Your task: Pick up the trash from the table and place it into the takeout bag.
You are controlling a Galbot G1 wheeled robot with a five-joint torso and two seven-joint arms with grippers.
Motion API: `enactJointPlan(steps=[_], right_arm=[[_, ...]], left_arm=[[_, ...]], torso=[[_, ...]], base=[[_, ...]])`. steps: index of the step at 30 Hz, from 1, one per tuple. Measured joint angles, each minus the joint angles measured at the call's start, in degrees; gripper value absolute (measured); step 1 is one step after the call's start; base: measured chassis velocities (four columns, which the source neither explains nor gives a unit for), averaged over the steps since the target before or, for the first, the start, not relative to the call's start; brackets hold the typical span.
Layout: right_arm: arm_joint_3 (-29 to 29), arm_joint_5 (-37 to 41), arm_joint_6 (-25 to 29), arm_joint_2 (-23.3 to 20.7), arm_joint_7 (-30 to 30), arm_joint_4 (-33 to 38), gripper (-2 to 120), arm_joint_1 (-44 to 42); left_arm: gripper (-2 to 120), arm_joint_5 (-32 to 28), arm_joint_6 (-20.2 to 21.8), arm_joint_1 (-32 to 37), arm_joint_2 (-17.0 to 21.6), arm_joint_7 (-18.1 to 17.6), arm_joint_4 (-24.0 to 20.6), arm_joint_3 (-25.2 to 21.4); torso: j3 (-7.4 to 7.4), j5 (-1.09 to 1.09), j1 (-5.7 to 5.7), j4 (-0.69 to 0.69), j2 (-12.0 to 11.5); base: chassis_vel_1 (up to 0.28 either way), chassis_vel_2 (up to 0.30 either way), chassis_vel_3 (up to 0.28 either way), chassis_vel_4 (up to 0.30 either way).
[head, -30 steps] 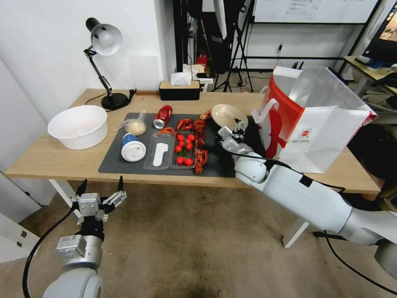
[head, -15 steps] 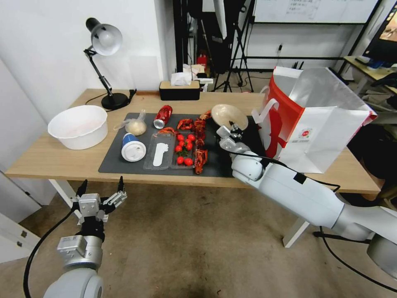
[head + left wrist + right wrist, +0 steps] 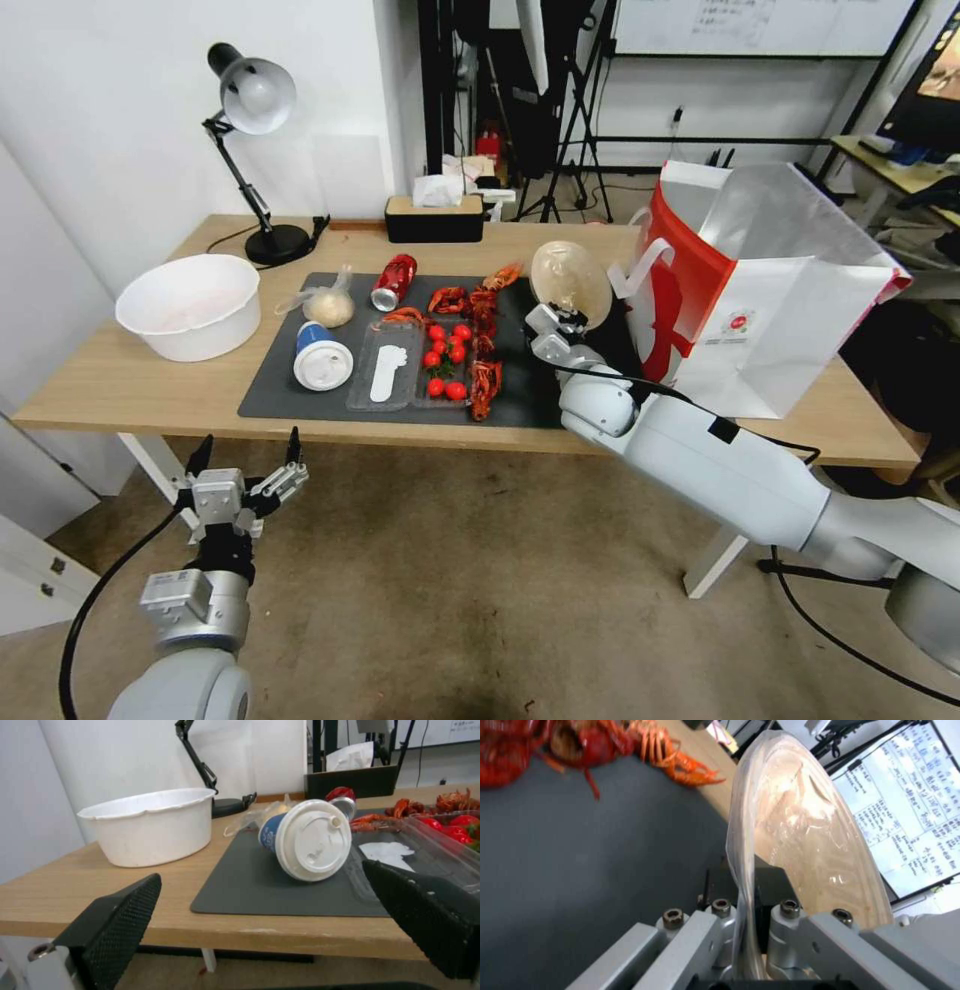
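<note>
My right gripper [image 3: 566, 322] is shut on the rim of the beige shallow bowl [image 3: 570, 273], which stands tilted up on edge above the dark mat [image 3: 300, 385], just left of the takeout bag [image 3: 765, 290]. The right wrist view shows the bowl [image 3: 810, 832] pinched between the closed fingers [image 3: 720, 907]. Other trash lies on the mat: a blue cup with white lid [image 3: 320, 358] on its side, a knotted clear bag [image 3: 326, 303], a crushed red can [image 3: 393, 280] and a clear plastic tray [image 3: 385, 378]. My left gripper [image 3: 245, 478] hangs open just in front of the table's front edge, a little above table height, facing the blue cup [image 3: 305, 838].
A white tub [image 3: 190, 305] and a black desk lamp [image 3: 262, 150] stand at the table's left end. A tissue box [image 3: 435, 215] sits at the back. Red crayfish shells [image 3: 482, 340] and cherry tomatoes [image 3: 445, 360] lie mid-mat. The table's front edge [image 3: 400, 432] runs between my arms.
My right gripper has lifted the bowl's rim, so the bowl has gone from lying nearly flat to standing tilted on edge. The left arm has stayed put.
</note>
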Motion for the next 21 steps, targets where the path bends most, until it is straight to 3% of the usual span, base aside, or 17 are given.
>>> enactJointPlan(steps=[8, 21], right_arm=[[2.2, 2.5, 2.7, 0.2, 0.9, 4.2, 0, 0.1], [11.9, 9.5, 1.0, -5.0, 2.6, 23.9, 0, 2.1]], left_arm=[[100, 0.1, -0.1, 0.0, 0.0, 0.0, 0.1, 0.1], [100, 1.5, 0.0, 0.1, -0.4, 0.0, 0.1, 0.7]], torso=[[0.0, 0.0, 0.0, 0.0, 0.0], [-0.01, 0.01, 0.0, 0.01, 0.0]], base=[[0.0, 0.0, 0.0, 0.0], [0.0, 0.0, 0.0, 0.0]])
